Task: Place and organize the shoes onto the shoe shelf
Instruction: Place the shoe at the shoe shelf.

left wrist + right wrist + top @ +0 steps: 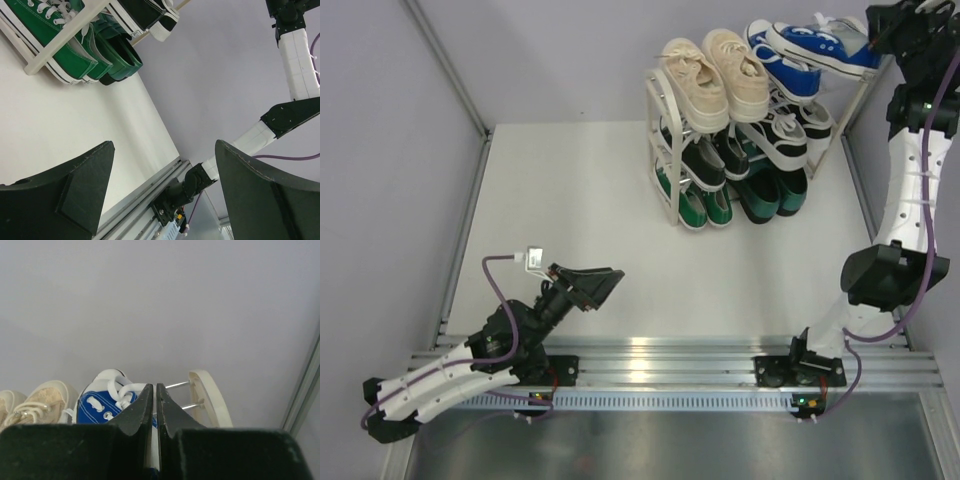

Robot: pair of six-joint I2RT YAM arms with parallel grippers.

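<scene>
A: Right end effector (154, 394)?
B: Pinched almost closed on the blue sneaker (817, 45), which sits tilted over the right end of the shoe shelf (661, 150) top tier, beside the other blue one (772, 62).
A: Left end effector (164, 147)?
B: Spread wide, holding nothing, high over the table (570, 200), well apart from the shelf.
A: Cream sneakers (715, 70)?
B: Top tier, left.

Overhead, 2 wrist views, shelf (664, 190) shared

shelf (658, 130) by back wall. top tier: cream sneakers (715, 70), blue sneakers (785, 60), one tilted. middle: black sneakers (705, 160). bottom: green sneakers (693, 205), green loafers (762, 195).
</scene>
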